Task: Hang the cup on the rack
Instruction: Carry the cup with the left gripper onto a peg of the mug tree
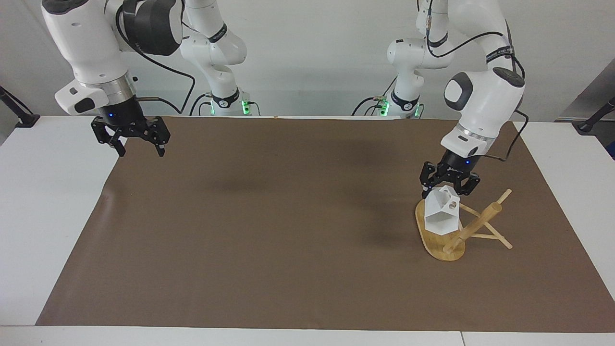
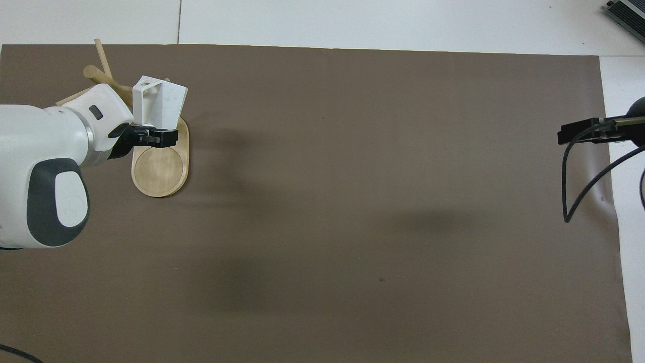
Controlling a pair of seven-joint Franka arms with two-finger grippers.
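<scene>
My left gripper (image 1: 446,191) is shut on the handle end of the white faceted cup (image 1: 439,217). It holds the cup tilted, with its rim down, just above the rack's oval base. The handle's round hole faces the rack's post. The bamboo rack (image 1: 475,224) stands toward the left arm's end of the table, its thin pegs sticking out near the post's top. In the overhead view the cup (image 2: 161,102) covers part of the post, beside the rack's base (image 2: 160,169). My right gripper (image 1: 139,146) is open and empty, raised over the mat's corner at the right arm's end.
A brown mat (image 1: 288,230) covers most of the white table (image 1: 48,202). A black clamp (image 1: 21,117) sits at the table's edge at the right arm's end, and another (image 1: 593,117) at the left arm's end.
</scene>
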